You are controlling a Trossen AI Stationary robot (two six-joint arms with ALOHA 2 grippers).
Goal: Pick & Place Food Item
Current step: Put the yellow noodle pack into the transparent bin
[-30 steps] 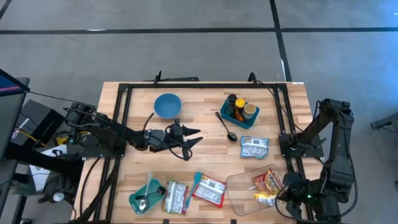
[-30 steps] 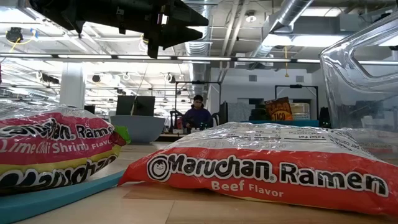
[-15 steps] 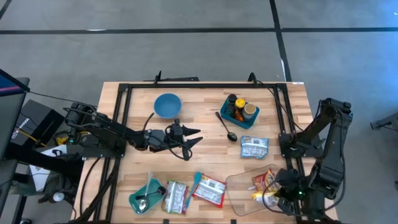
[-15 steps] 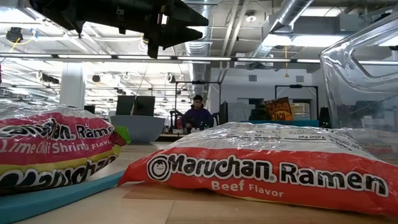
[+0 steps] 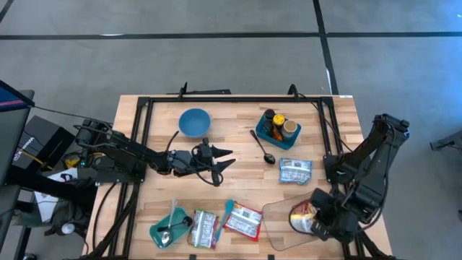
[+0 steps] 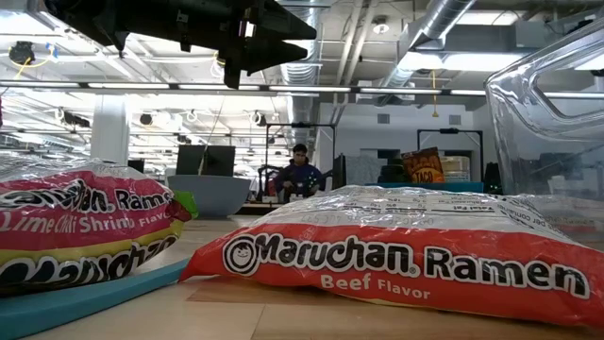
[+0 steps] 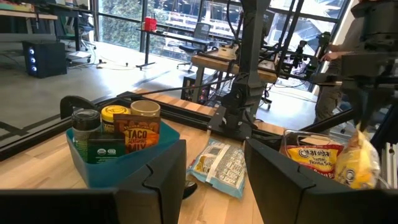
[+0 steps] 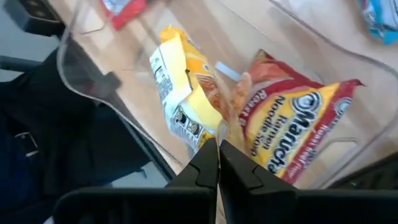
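A clear plastic container [image 5: 278, 215] stands at the table's near right. It holds a red Maruchan ramen packet [image 8: 292, 124]. My right gripper [image 8: 217, 148] is shut and holds a yellow packet up over the container [image 5: 312, 222]. My left gripper [image 5: 227, 160] is open and empty above the table's middle; it points toward the right edge. In the left wrist view [image 7: 214, 155] it looks at the blue bin [image 7: 118, 155]. My right gripper's shut fingertips [image 8: 210, 152] hold the yellow packet above the ramen packet. Only the ramen packet lies in the container.
A blue bowl [image 5: 194, 121] and a blue bin of jars [image 5: 278, 128] stand at the far side. A black spoon [image 5: 263, 148] and a silver packet [image 5: 294, 171] lie in between. Two ramen packets [image 5: 243, 222] [image 5: 204, 229] and a teal tray [image 5: 167, 230] lie along the near edge.
My right gripper has moved a little toward the left edge. It now stands over the clear container and hides part of the packets in the high view.
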